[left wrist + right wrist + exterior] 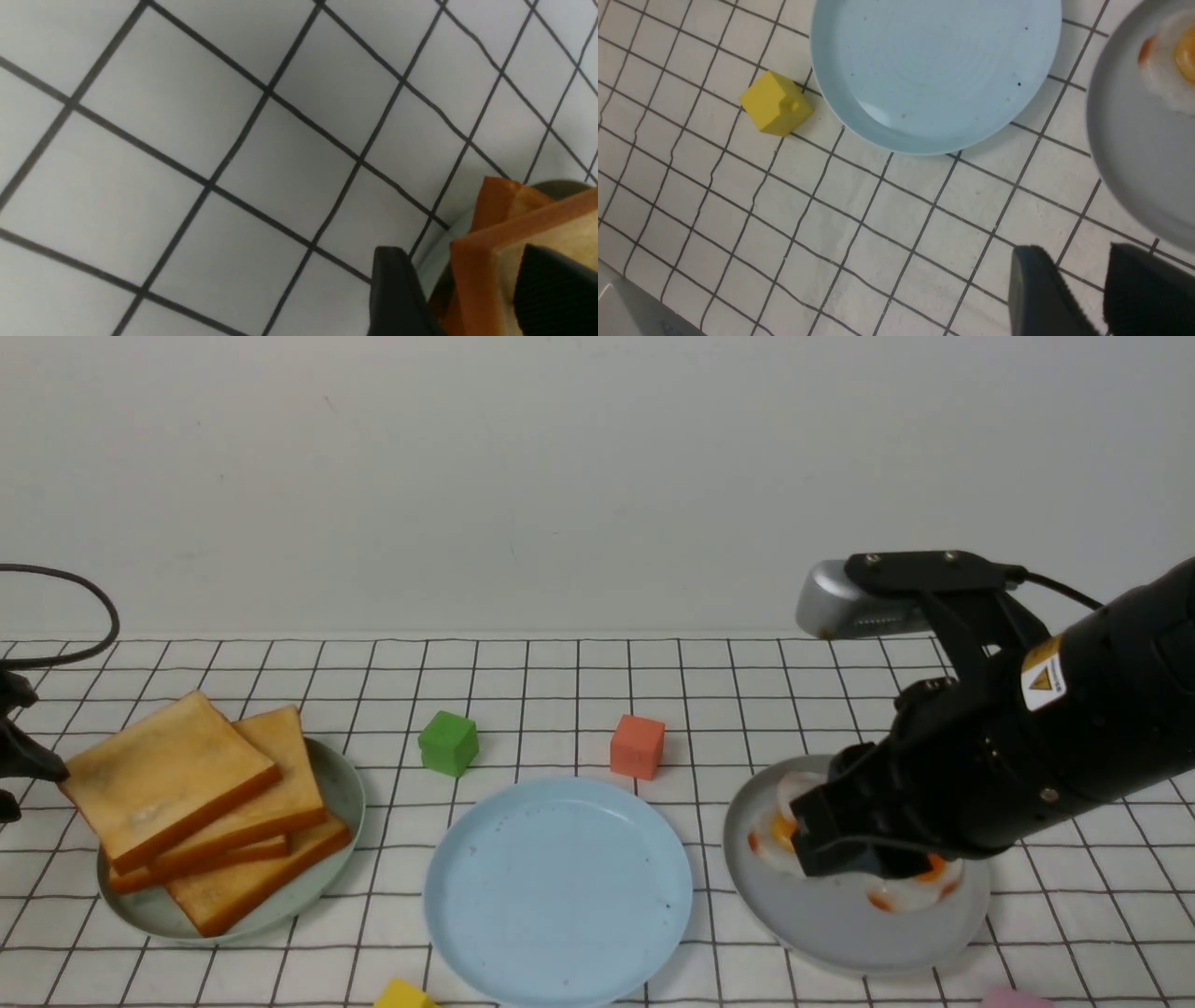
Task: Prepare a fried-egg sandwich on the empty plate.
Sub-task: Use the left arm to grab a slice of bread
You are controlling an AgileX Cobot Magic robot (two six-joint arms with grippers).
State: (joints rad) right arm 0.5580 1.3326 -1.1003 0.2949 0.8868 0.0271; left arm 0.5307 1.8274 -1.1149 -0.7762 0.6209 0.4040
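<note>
- Front view shows you the light blue plate [558,896] on the tabletop [579,691], between toast stack [187,784] and egg plate [840,943].
- Left claw [462,254]: parted around the stack's corner.
- Right claw [1076,252]: narrow gap, gripping nothing, over bare cloth by the egg plate.

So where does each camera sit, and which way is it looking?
Front: between the arms, facing forward over the table; right gripper and left gripper's tip show.
Left wrist: looks down past its fingers at the toast.
Right wrist: looks down past its fingers at blue plate, yellow block.
Front and right wrist share the blue plate.
</note>
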